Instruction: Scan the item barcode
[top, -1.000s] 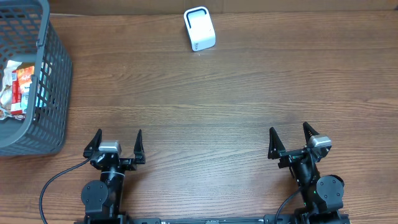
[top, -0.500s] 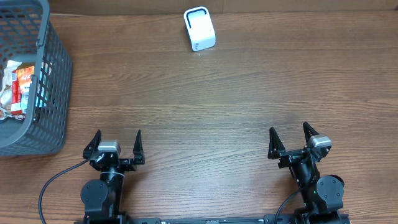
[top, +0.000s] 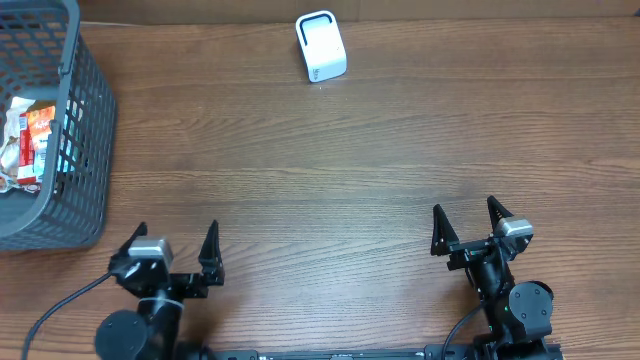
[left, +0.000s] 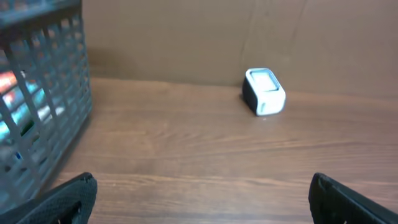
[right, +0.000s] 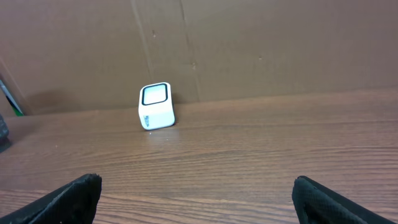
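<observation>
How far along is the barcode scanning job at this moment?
Done: nothing yet. The packaged items lie in the grey basket, and the white scanner stands alone at the far side. In hand: nothing; the left end effector and right end effector are both open and empty. Left: pick an item and present its barcode to the scanner.

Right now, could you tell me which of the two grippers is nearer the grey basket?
The left gripper, just in front of the basket; the right gripper sits far across the table.
</observation>
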